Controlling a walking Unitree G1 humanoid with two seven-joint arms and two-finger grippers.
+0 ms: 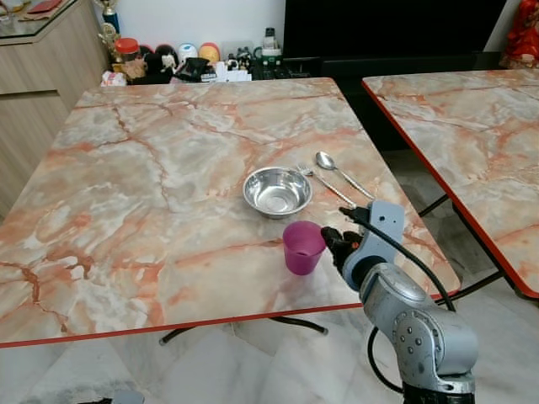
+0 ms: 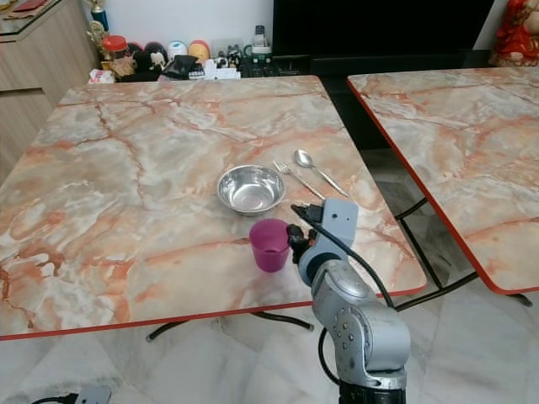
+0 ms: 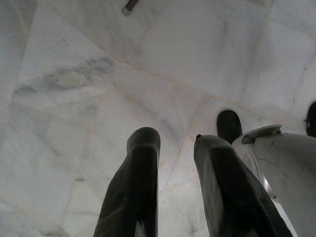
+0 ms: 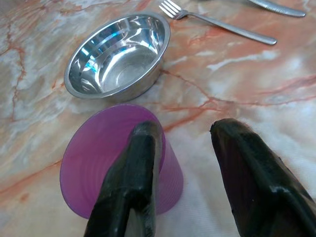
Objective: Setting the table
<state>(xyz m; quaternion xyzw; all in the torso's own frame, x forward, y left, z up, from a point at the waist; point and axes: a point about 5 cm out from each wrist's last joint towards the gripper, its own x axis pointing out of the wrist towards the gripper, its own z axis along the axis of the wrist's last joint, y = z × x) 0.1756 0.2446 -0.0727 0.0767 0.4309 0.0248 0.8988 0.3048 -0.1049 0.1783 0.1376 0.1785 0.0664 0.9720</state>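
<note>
So the biggest thing in the shot was the marble-pattern table (image 1: pixel 152 194) with the orange-red edge, and a second table (image 1: pixel 472 143) of the same look stood just off to the robot's right with a gap between them. Behind the first table there was a low shelf crammed with small jars and knick-knacks (image 1: pixel 177 63), too small to make out properly. The silver right arm (image 1: pixel 413 324) came up from the near edge of the table, and its right gripper (image 4: pixel 185 148) sat low over the tabletop right next to the purple cup (image 1: pixel 302 247). From the wrist camera its fingers (image 4: pixel 131 182) were spread fairly wide and had nothing clamped; one finger overlapped the cup's side in that view, and whether it actually touched it couldn't be told. The cup stood upright near the table's front edge, just in front of the steel bowl (image 1: pixel 277 190). The bowl was empty and right side up. Beside it on the robot's right lay a fork (image 1: pixel 324 185) and then a spoon (image 1: pixel 340 172), parallel and angled. The left gripper (image 3: pixel 177 192) hung idle over the pale tiled floor (image 3: pixel 98 98), fingers apart and holding nothing.
</note>
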